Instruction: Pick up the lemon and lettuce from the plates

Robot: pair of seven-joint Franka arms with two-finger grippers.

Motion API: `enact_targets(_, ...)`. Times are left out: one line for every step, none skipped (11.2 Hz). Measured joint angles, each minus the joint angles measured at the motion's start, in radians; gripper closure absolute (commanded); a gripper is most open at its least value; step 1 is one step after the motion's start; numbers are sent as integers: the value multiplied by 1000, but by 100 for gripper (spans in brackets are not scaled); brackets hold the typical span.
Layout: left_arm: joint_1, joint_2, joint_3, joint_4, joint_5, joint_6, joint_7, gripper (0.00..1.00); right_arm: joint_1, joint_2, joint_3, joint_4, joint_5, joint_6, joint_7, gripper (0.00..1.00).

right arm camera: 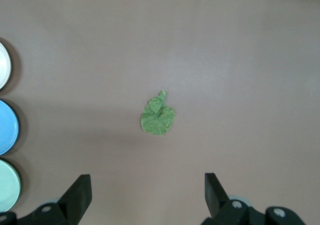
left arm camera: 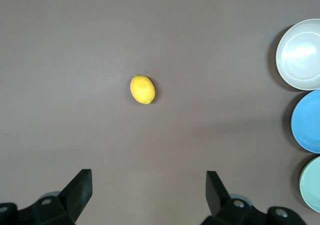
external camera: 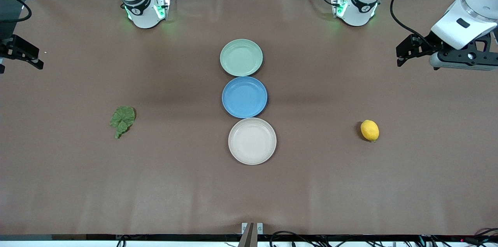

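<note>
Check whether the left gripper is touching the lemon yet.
Apart. The left wrist view shows bare table between the open left gripper and the lemon.

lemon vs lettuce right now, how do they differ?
The lemon is a smooth, bright yellow oval; the lettuce is a flat, wrinkly dark green leaf with ragged edges. The lemon lies toward the left arm's end of the table, the lettuce toward the right arm's end. Both rest on the bare table, off the plates, with no gripper touching them.
</note>
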Motion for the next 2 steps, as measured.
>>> enact_targets(0,0,0,0,0,0,0,0,2,0,0,0,0,-5,0,0)
enact_targets(0,0,0,0,0,0,0,0,4,0,0,0,0,-11,0,0)
